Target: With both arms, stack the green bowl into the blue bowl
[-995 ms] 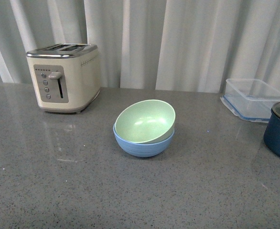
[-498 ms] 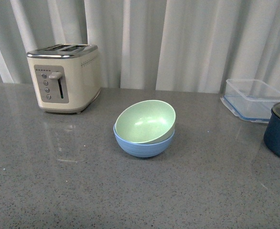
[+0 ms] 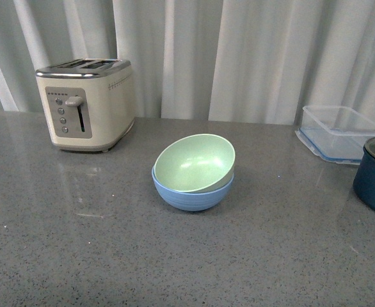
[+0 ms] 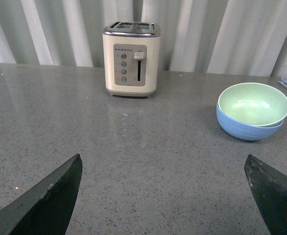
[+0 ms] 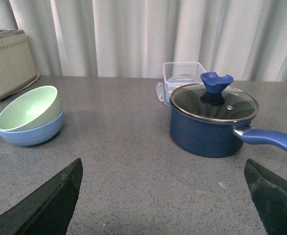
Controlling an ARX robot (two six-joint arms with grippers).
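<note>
The green bowl (image 3: 194, 162) sits tilted inside the blue bowl (image 3: 192, 194), apparently unheld.

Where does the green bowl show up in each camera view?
Front: green bowl at center, tilted in the blue bowl.
Left wrist: far right, mid-height.
Right wrist: far left, mid-height.
Shared landmark: toaster, in all three views.

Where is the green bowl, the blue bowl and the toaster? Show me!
green bowl (image 3: 191, 165), front view, on its pale inside surface.
blue bowl (image 3: 191, 197), front view, on its ridged outer wall under the green one.
toaster (image 3: 114, 102), front view, on its cream side panel.
</note>
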